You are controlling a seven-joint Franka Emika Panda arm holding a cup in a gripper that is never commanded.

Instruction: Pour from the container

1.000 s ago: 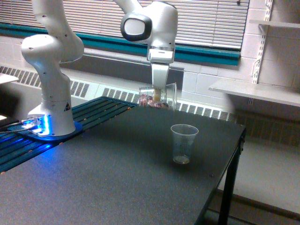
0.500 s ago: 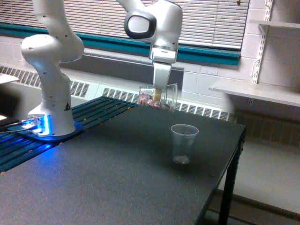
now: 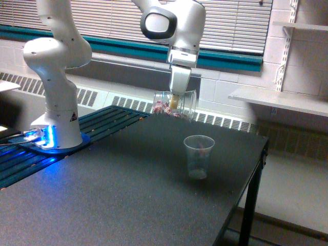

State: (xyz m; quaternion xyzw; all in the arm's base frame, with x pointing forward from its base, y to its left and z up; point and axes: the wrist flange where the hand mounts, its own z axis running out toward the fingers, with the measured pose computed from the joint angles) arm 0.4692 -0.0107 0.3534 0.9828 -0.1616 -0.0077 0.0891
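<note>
Table [image 3: 128, 205], dark, speckled and flat-topped, sits well below the pincer; the white Franka arm base [image 3: 54, 123] with its blue-lit ring stands on the slatted bench beside it, off toward the exterior view's left of the pincer. White arm wrist [image 3: 177, 23] hangs straight above the pincer.

Pincer [image 3: 175, 102] points down and is closed across the clear, wide, straight-sided plastic container [image 3: 173, 105], gripping it by its side walls. How tightly it is closed can't be judged. The container lies tipped nearly on its side, mouth toward the exterior view's right, in the air well clear of the table. Reddish-brown and pale small pieces [image 3: 165, 108] sit along its lower wall, mostly toward the closed end.

Tall, tapered, clear ribbed plastic cup [image 3: 199, 156] stands upright on the table, below the pincer and a bit toward the exterior view's right. A few small pieces look to be at its bottom and a reddish blur near its rim, hard to tell.

Step in hand, as I judge it: the pour itself. To do it well, keep the container's lip over the cup's mouth, tilt slowly so the pieces slide out a few at a time, and hold the grip firm so the smooth walls don't slip. Risk: the mouth is wide and the cup narrow, so pieces may miss or bounce out.
</note>
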